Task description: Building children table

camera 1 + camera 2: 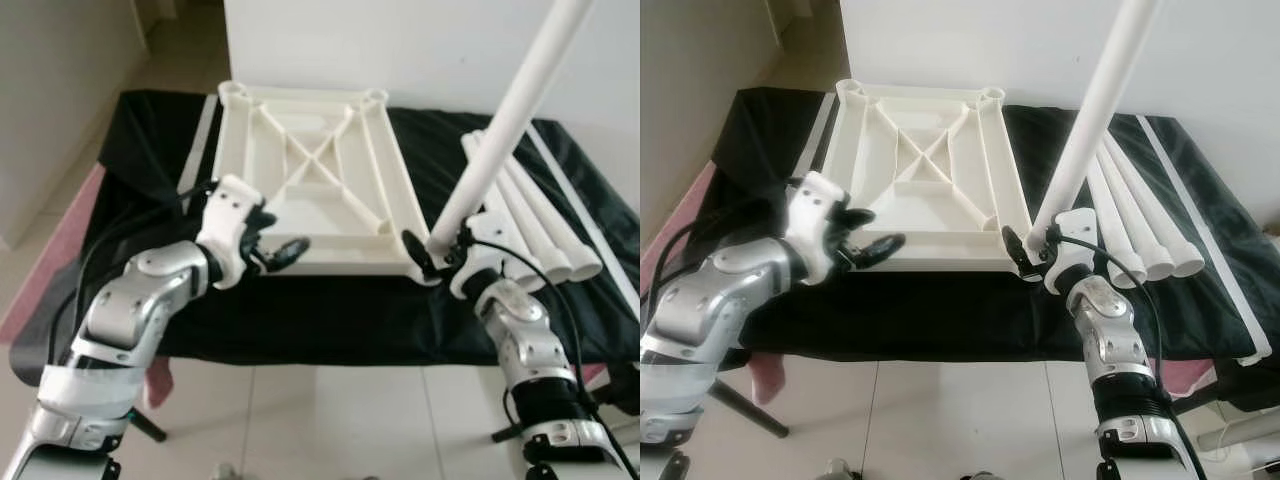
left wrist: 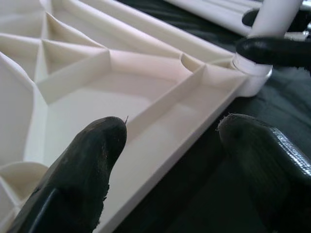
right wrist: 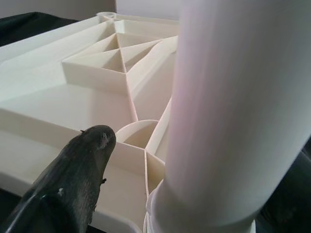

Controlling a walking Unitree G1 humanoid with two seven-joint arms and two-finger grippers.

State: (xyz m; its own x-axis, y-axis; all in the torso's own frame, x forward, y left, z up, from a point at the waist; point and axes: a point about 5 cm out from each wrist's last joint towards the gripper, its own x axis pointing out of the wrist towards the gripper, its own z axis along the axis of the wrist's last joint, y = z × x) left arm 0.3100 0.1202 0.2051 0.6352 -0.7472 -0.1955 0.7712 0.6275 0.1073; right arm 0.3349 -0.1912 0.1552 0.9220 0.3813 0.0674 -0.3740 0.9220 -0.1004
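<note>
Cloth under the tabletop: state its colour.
Black, with a white stripe along its right edge. The cloth shows best in the right eye view, under the tabletop.

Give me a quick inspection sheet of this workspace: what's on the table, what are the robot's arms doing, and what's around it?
Surface: black cloth covers the work table.
Job's things: white tabletop lies upside down, ribs up; one white leg stands tilted at its near right corner socket; spare legs lie side by side to the right.
Clutter: nothing seen.
Grippers: right gripper is at the leg near its base, jaws open around it; left gripper is at the tabletop's near edge, jaws open, holding nothing.
Cables: black cables run along both arms.
Surroundings: white wall behind, pale tiled floor below, a pink mat at the left.
</note>
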